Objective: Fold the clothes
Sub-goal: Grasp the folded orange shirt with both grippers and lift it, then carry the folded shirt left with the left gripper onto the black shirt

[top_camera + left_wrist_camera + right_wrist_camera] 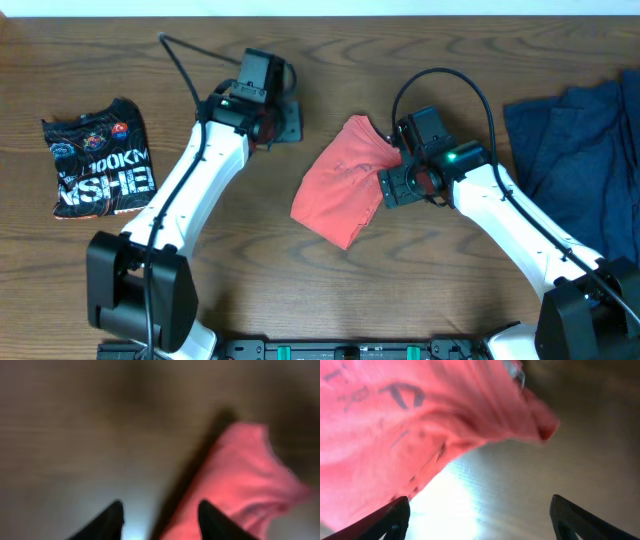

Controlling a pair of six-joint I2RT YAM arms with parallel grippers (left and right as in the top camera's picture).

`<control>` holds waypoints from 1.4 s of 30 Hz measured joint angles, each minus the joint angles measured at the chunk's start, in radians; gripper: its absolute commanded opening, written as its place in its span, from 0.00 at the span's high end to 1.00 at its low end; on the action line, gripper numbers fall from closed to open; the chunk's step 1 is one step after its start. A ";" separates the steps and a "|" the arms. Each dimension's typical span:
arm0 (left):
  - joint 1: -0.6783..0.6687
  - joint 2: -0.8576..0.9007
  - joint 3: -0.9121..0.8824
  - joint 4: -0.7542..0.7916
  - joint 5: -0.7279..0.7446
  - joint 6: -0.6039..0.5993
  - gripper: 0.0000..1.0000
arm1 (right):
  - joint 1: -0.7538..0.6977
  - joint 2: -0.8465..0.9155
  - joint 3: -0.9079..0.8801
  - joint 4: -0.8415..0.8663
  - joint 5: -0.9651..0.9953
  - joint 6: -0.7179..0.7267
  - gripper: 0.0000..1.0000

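Note:
The coral-red T-shirt lies bunched and roughly folded at the table's middle, faint lettering showing through. It also shows in the left wrist view and in the right wrist view. My left gripper is open and empty, above the wood just left of the shirt; its fingertips are apart. My right gripper is open and empty at the shirt's right edge, its fingertips wide apart over bare wood. A folded black printed shirt lies at the far left. A navy-blue garment lies crumpled at the far right.
The wooden table carries all three garments. A black cable loops along the left arm to its gripper. The arm bases stand at the front edge.

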 measured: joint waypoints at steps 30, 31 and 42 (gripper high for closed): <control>-0.040 0.490 0.014 0.301 0.722 0.188 0.94 | 0.000 -0.016 0.000 -0.230 0.049 0.187 0.08; -0.037 0.490 0.014 0.301 0.724 0.187 0.94 | 0.000 -0.016 0.000 -0.230 0.048 0.187 0.08; 0.271 0.267 0.028 0.236 0.512 0.106 0.94 | 0.000 -0.017 0.000 -0.235 0.057 0.189 0.07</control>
